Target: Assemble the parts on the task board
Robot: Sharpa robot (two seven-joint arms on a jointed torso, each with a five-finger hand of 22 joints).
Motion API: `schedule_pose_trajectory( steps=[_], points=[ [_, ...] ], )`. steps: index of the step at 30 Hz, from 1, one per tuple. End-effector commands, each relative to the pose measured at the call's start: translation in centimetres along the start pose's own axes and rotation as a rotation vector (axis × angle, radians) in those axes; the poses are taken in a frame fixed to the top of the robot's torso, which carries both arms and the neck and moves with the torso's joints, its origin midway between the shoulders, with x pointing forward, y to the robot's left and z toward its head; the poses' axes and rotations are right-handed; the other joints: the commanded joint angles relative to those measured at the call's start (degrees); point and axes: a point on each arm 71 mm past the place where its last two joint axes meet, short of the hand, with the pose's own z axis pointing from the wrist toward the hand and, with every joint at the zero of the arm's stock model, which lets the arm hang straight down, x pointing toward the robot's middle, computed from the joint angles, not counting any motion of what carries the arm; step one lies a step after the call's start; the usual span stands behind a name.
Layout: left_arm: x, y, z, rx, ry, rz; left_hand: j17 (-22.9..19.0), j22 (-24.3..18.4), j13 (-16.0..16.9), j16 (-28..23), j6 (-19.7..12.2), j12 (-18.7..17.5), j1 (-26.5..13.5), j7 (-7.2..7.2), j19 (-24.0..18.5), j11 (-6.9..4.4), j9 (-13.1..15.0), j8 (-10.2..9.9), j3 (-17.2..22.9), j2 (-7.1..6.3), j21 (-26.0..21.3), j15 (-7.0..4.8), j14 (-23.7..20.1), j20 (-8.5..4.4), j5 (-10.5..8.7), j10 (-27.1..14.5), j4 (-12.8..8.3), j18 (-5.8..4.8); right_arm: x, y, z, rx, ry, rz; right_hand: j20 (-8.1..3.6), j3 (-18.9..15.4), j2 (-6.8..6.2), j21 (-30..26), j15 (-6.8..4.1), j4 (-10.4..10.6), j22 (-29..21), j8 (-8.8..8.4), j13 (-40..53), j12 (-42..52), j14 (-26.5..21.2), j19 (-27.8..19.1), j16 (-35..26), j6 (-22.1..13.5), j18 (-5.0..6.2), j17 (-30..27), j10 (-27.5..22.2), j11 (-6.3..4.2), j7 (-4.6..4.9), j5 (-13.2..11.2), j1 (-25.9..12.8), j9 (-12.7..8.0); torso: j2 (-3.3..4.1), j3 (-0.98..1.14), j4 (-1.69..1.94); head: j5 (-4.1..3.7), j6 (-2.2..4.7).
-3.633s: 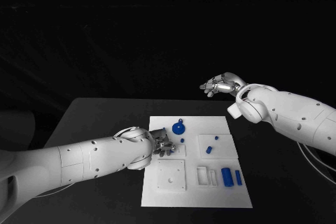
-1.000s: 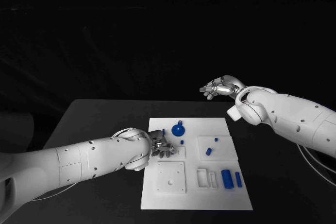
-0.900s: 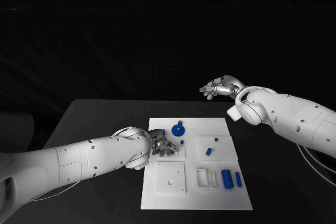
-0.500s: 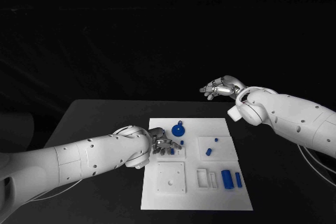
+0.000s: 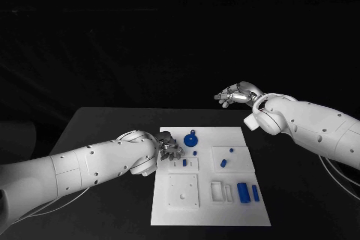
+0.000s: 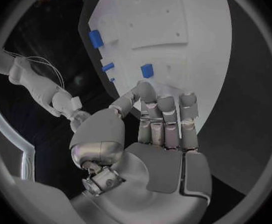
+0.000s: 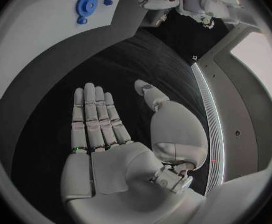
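Note:
The white task board [image 5: 214,211] lies in the middle of the black table. My left hand [image 5: 168,151] hovers at the board's left edge with its fingers curled and nothing in them. Just beyond its fingertips [image 6: 164,102] a small blue peg [image 5: 184,162] [image 6: 147,70] stands in a small raised plate. A blue gear [image 5: 191,140] [image 7: 87,4] lies at the board's far end, with a tiny blue piece [image 5: 195,152] near it. My right hand [image 5: 234,93] [image 7: 101,129] is raised beyond the table's far edge, palm flat and empty.
Two small blue pieces [image 5: 223,160] sit on a raised square at the board's right. Two blue cylinders [image 5: 243,191] lie near its right front, beside a white slotted holder [image 5: 220,190]. A square white plate [image 5: 183,188] sits at the front left.
My left hand has drawn back from over the small raised plate toward the board's left edge, and the blue peg it covered now stands free. The right arm has not moved.

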Motion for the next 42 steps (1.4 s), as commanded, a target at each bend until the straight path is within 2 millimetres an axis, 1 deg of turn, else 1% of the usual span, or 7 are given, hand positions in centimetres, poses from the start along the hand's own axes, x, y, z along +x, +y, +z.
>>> schedule_pose_trajectory(
  steps=[1,5,7,11,13,19,42],
  points=[
    [0.0,0.0,-0.2,0.009,0.020,-0.031,-0.60,-0.26,-0.63,-1.10,-1.26,-1.05,1.22,0.58,-0.59,0.43,-0.69,-1.23,1.92,-0.69,-0.89,0.33,-0.97,-6.99,-1.75,-1.11,0.29,-0.84,0.0,0.0,-0.1,-0.006,0.010,-0.005,0.22,-0.26,0.31,-0.23,0.11,-0.04,0.08,0.32,-0.11,0.40,-0.39,-0.31,0.14,-0.23,0.71,-0.07,-0.19,0.12,0.30,0.20,-0.23,-0.09,-0.03,0.01,0.01,-0.05,0.12],
    [-0.6,0.3,-0.5,0.011,0.041,-0.048,-1.51,-0.78,-1.60,-2.88,-4.77,-2.83,-0.42,1.92,-1.63,1.67,-2.28,-4.25,2.05,-4.43,-2.62,1.55,-2.30,-6.51,-4.89,-3.01,1.58,-1.40,-0.3,-0.3,-0.1,-0.001,0.005,-0.007,0.23,-0.25,0.33,-0.24,0.10,-0.06,0.08,0.33,-0.12,0.41,-0.38,-0.31,0.16,-0.22,0.72,-0.07,-0.18,0.11,0.30,0.20,-0.19,-0.10,-0.01,-0.04,0.01,-0.12,0.31],
    [-0.8,0.4,-0.7,0.008,0.094,-0.034,-1.68,-0.89,-1.77,-3.24,-5.68,-3.19,-1.65,2.41,-1.84,2.05,-2.88,-5.03,1.53,-6.16,-3.05,1.91,-2.67,-6.33,-5.43,-3.49,2.64,-1.56,-0.4,-0.3,-0.2,0.001,0.002,-0.007,0.23,-0.25,0.34,-0.24,0.10,-0.06,0.09,0.33,-0.13,0.42,-0.38,-0.31,0.16,-0.22,0.73,-0.07,-0.18,0.11,0.30,0.20,-0.18,-0.10,-0.02,-0.07,0.05,-0.19,0.49],
    [-2.3,0.5,-0.7,0.005,0.087,-0.012,-2.43,-1.40,-2.58,-5.07,-8.38,-5.09,-2.57,3.67,-3.72,3.31,-3.91,-6.75,1.59,-7.39,-4.84,3.12,-4.97,-5.48,-5.52,-6.25,4.00,-1.92,-0.7,-0.5,-0.2,0.005,-0.003,-0.009,0.23,-0.24,0.35,-0.24,0.10,-0.08,0.09,0.33,-0.14,0.44,-0.38,-0.30,0.17,-0.22,0.74,-0.07,-0.17,0.11,0.30,0.20,-0.16,-0.11,-0.07,-0.08,0.07,-0.22,0.66],
    [-3.7,0.7,-0.5,-0.010,0.058,-0.017,-2.53,-1.46,-2.68,-5.32,-8.79,-5.33,-2.74,3.86,-4.02,3.50,-4.07,-7.00,1.60,-7.49,-5.10,3.33,-5.30,-5.30,-5.47,-6.58,4.27,-1.99,-0.7,-0.6,-0.2,0.007,-0.006,-0.009,0.23,-0.24,0.35,-0.25,0.10,-0.08,0.09,0.33,-0.15,0.44,-0.38,-0.30,0.17,-0.21,0.74,-0.07,-0.17,0.11,0.30,0.20,-0.15,-0.11,-0.08,-0.07,0.12,-0.17,0.85],
    [-6.6,1.7,0.3,-0.061,-0.013,-0.023,-3.19,-1.66,-2.98,-6.11,-9.56,-5.99,-8.22,4.31,-4.77,3.95,-4.78,-7.63,0.15,-6.71,-6.07,4.17,-5.72,-4.47,-5.50,-7.07,8.28,-1.94,-0.7,-0.6,-0.2,0.007,-0.005,-0.009,0.24,-0.21,0.37,-0.25,0.09,-0.10,0.10,0.34,-0.17,0.46,-0.37,-0.29,0.19,-0.21,0.75,-0.07,-0.17,0.10,0.30,0.21,-0.10,-0.12,-0.05,0.00,0.01,0.17,1.36],
    [-6.9,0.8,3.3,-0.099,0.017,0.038,-3.58,-1.18,-2.94,-6.20,-10.83,-6.21,-8.57,4.70,-5.07,4.28,-5.55,-8.34,0.79,-6.47,-6.33,4.51,-5.97,-4.03,-5.50,-7.39,8.03,-1.43,-0.1,-0.4,0.0,0.002,0.002,-0.006,0.29,-0.16,0.38,-0.29,0.09,-0.15,0.14,0.33,-0.29,0.54,-0.36,-0.26,0.24,-0.27,0.80,-0.09,-0.17,0.10,0.32,0.40,0.00,-0.18,0.06,0.01,-0.23,0.42,1.46]
  ],
)
